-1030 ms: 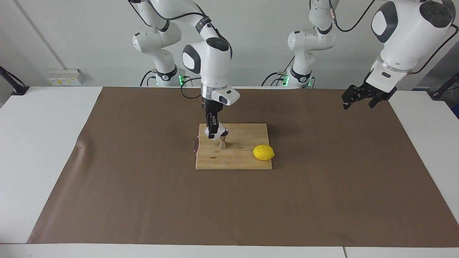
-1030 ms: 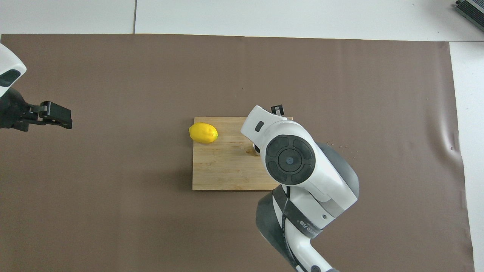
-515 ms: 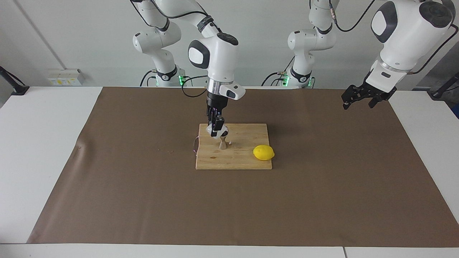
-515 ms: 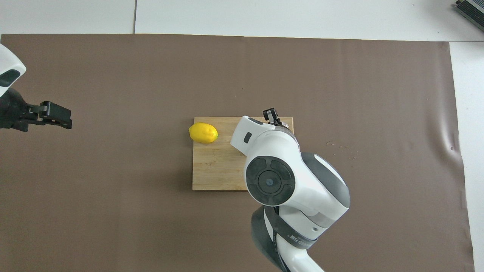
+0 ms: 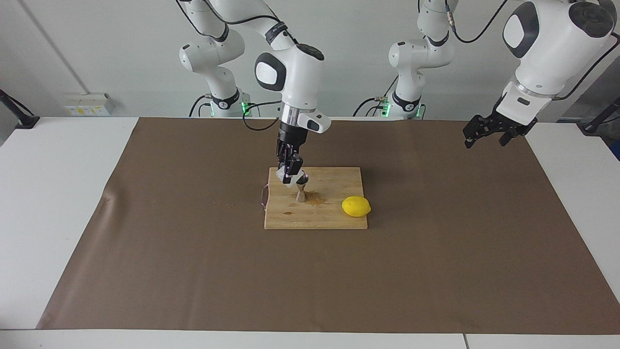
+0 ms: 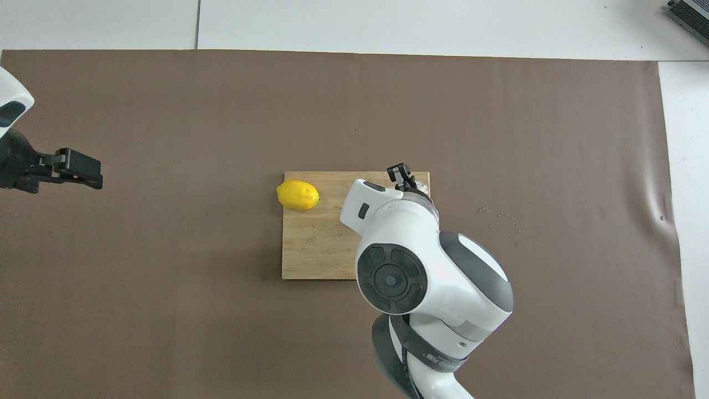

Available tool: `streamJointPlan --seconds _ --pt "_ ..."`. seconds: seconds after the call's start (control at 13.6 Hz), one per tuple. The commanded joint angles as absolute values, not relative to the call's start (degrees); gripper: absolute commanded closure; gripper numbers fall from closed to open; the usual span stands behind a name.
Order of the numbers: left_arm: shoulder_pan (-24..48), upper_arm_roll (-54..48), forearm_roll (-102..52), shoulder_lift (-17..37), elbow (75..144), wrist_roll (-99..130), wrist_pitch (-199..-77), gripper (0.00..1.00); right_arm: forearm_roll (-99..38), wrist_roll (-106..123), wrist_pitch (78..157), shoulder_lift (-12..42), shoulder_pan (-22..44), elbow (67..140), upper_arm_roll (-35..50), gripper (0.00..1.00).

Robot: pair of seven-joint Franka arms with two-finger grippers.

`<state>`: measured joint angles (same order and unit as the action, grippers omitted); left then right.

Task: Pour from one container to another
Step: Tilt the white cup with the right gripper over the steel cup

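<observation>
Spill is the main danger here: the right gripper (image 5: 289, 175) is clamped on the glass tumbler (image 5: 292, 178), tilted over the metal jigger (image 5: 301, 192) that stands on the cutting board (image 5: 334, 215) near its middle. A wet patch beside the narrow jigger suggests some liquid misses, and a touch could tip it. The left gripper (image 5: 490, 131) waits with wide fingers over the mat's corner.

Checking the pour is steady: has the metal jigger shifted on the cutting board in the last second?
No. The jigger stands at the same spot on the cutting board, no nearer the lemon.
</observation>
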<state>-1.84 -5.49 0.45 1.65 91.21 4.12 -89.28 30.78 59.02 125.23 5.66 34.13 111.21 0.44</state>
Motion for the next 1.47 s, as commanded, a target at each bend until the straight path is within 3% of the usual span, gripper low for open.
streamJointPlan --seconds 0.0,0.88,1.4 --pt "-2.5 -5.9 1.2 -0.1 93.0 4.6 -89.5 0.0 33.3 57.8 125.8 3.6 34.5 113.6 0.6 1.0" --pt "-0.3 -2.9 1.1 -0.1 93.2 4.4 -89.5 0.0 36.2 57.7 125.9 2.8 34.6 115.2 0.7 1.0" --pt "-1.0 -3.0 1.1 -0.2 93.0 4.3 -89.0 0.0 25.0 57.7 125.9 2.7 32.3 112.9 0.6 1.0"
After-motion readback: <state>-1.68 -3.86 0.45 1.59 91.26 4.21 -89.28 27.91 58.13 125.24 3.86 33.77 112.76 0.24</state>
